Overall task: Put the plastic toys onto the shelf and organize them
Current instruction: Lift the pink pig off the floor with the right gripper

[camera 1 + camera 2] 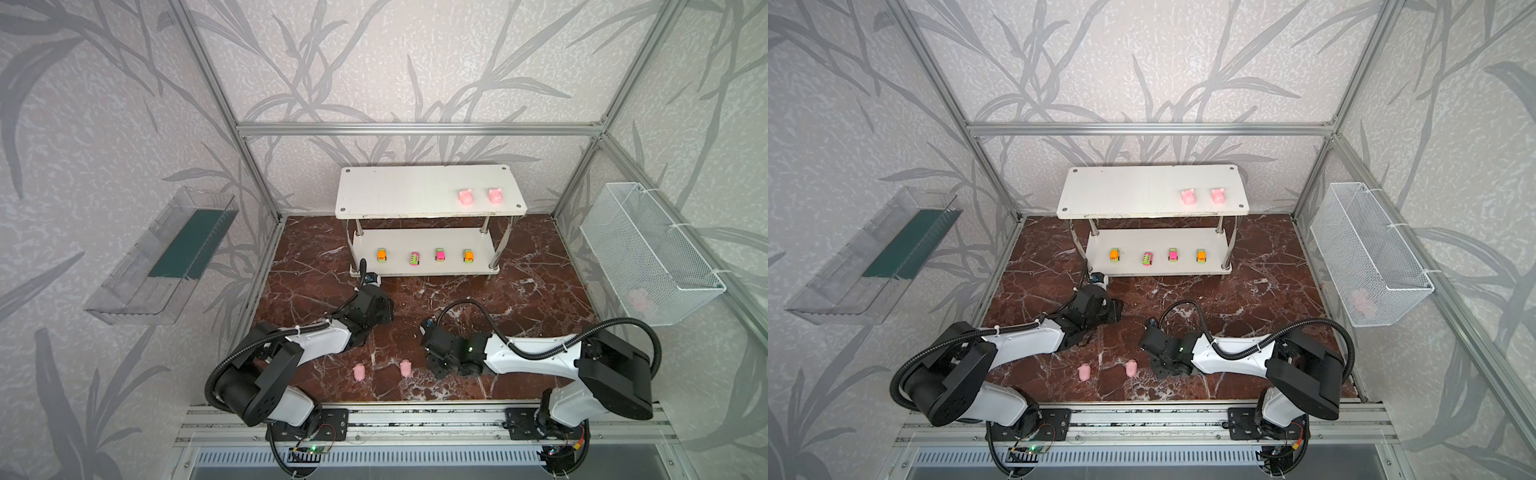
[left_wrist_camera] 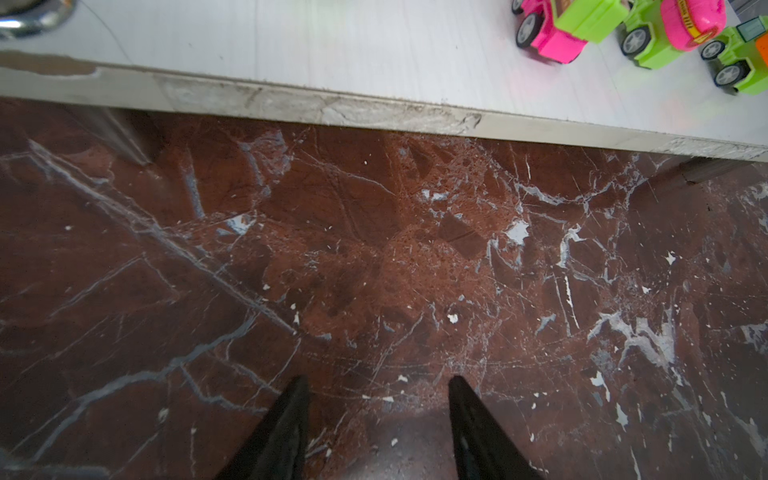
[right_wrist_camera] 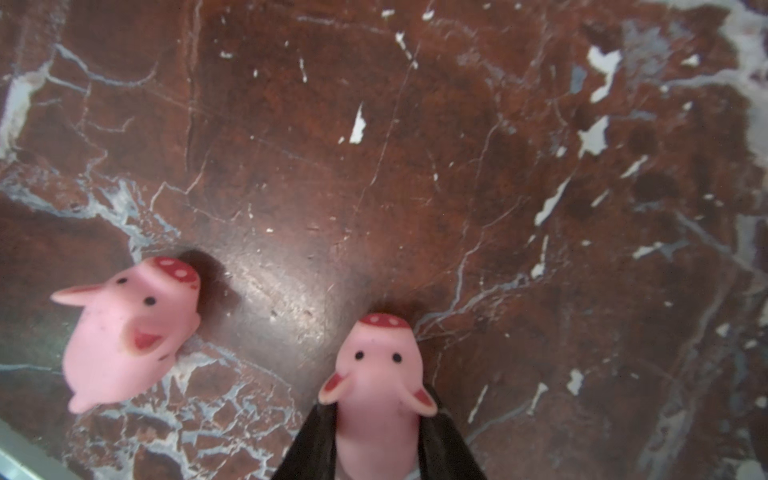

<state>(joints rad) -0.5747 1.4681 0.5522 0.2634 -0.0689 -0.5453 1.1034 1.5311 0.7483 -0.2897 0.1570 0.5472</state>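
At the far middle of a red-brown, white-veined marble worktop (image 1: 540,299), boxed in by leaf-patterned walls (image 1: 374,62) and aluminium framing (image 1: 415,129): white two-tier shelf (image 1: 395,195) on chrome posts. Clear tray (image 1: 162,266) on the left wall; wire basket (image 1: 648,253) on the right wall, with a blurred pale-pink shape inside. Upper tier, right end: left shelf pig (image 1: 466,197) and right shelf pig (image 1: 495,195), side by side, not touching. Lower tier: row of four toy cars (image 1: 415,258), spaced apart, in orange, pink and green. Near middle of the worktop, in both top views: two loose pigs, apart, left of the right hand, which hides the held pig. Right hand (image 3: 379,415) clamped on the rear of the held pig, one finger (image 3: 311,449) against each flank, snout end projecting past the fingertips. Left hand (image 2: 378,380) with fingers apart and nothing between them, over bare marble just near of the lower tier's left end, well apart from every pig.
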